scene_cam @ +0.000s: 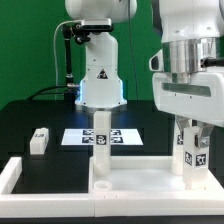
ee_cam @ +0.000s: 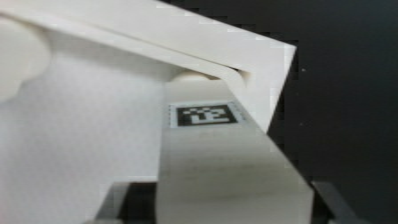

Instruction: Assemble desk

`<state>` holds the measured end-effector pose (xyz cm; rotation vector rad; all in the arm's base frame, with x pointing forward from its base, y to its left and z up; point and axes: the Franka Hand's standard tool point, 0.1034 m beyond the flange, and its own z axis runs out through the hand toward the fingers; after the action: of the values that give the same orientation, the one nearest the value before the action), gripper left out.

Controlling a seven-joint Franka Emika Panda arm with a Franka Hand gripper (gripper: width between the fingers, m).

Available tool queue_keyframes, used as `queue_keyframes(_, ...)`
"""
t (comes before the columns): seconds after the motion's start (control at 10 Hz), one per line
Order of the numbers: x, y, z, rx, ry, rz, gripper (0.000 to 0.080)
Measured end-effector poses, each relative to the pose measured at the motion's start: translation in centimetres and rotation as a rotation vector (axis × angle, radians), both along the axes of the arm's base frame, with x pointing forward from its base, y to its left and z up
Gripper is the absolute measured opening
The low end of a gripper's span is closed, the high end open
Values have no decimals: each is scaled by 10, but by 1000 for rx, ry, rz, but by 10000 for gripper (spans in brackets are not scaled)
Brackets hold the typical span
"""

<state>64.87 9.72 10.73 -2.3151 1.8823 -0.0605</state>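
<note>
**Gripper holds a leg at the desk top's corner**

The gripper (scene_cam: 191, 150) comes down from above on the exterior view's right, and its fingers are closed tight on a white leg (scene_cam: 190, 158). In the wrist view the same leg (ee_cam: 222, 160) runs between the two dark fingers (ee_cam: 128, 200), with its square tag facing the camera. The leg stands straight up and its low end meets the desk top (scene_cam: 140, 185) near the corner on the exterior view's right.

The black table (scene_cam: 30, 115) is the biggest thing. It has lots of bare room on the exterior view's left. The long white border frame (scene_cam: 20, 180) runs along the near edge and turns back at the exterior view's left.

The desk top lies flat just inside that frame, its raised rim showing. In the wrist view its corner (ee_cam: 267, 55) ends in sharp edges, with black table past them.

Behind the desk top lies the marker board (scene_cam: 80, 136).

A second leg (scene_cam: 100, 145) stands upright on the desk top, well apart from the held one.

A small loose leg (scene_cam: 39, 141) lies alone on the table, with open space all around it.
</note>
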Motion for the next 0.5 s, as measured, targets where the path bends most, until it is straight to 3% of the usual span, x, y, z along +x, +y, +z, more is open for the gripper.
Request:
queue_keyframes(0.3, 1, 1, -1, 42, 39, -223, 297)
queue_keyframes(0.5, 1, 0, -2, 36, 33, -192, 305)
